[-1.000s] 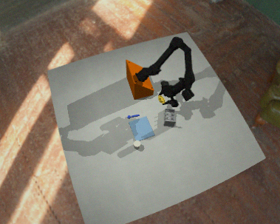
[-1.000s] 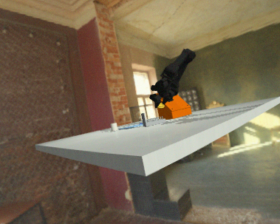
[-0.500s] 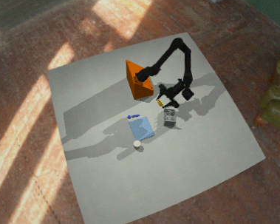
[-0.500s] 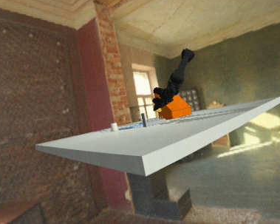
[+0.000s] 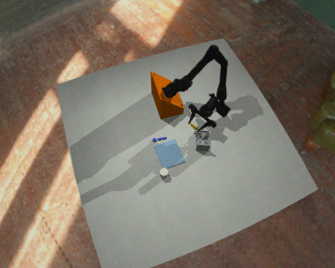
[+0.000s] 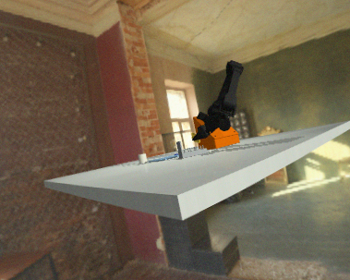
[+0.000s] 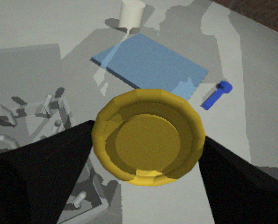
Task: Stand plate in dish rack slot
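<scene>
The yellow plate [image 5: 194, 126] [image 7: 148, 145] is between the fingers of my gripper [image 5: 194, 126] [image 7: 147, 134], which is shut on its opposite rims. Its round hollow face shows in the wrist view, and it looks thin and slanted in the top view. In the exterior view only a bit of yellow shows beside the dark fingers. The grey dish rack [image 5: 203, 147] [image 7: 103, 201] stands on the table close to the plate, at the left in the wrist view, partly behind the left finger. The plate is outside its slots. Its tall end panel [image 6: 180, 151] shows in the exterior view.
A flat blue slab [image 5: 170, 154] [image 7: 150, 65] lies beside the rack. A white cylinder [image 5: 163, 172] [image 6: 142, 158] [image 7: 132, 16] stands past it. A small dark-blue object [image 5: 160, 139] [image 7: 215, 97] lies near the slab. An orange wedge-shaped block [image 5: 171, 109] [image 6: 221, 140] stands near the arm.
</scene>
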`<state>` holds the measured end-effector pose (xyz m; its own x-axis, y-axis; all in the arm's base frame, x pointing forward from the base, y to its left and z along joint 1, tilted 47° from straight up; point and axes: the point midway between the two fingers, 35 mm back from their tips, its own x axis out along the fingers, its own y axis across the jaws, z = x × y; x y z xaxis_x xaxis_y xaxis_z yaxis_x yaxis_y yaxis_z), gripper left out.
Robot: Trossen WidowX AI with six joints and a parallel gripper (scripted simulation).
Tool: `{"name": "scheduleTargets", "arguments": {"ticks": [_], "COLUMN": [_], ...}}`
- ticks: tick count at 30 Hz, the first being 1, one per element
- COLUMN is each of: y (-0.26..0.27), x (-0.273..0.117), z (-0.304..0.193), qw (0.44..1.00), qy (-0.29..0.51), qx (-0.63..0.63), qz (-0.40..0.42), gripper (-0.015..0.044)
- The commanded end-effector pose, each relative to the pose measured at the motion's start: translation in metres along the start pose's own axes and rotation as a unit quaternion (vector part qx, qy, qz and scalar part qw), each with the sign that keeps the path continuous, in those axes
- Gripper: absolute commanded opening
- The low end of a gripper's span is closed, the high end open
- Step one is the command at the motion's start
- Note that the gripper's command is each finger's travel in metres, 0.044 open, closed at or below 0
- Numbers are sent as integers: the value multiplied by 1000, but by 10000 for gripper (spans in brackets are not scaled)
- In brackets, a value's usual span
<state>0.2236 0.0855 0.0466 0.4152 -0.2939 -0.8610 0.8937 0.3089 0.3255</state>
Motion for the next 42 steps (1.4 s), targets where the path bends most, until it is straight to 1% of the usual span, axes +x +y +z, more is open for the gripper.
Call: {"name": "scheduleTargets", "arguments": {"ticks": [1, 14, 27, 38, 42], "y": [2, 13, 16, 17, 22], "x": [-1, -16, -41, -43, -37], "z": [-4, -20, -35, -35, -32], "qw": [999, 982, 946, 944, 945], "qy": [-29, -95, -139, -140, -139], "qx": [-12, -35, -36, -36, -37], "qz": [37, 161, 290, 297, 294], "gripper": [0, 0, 0, 0, 0]}}
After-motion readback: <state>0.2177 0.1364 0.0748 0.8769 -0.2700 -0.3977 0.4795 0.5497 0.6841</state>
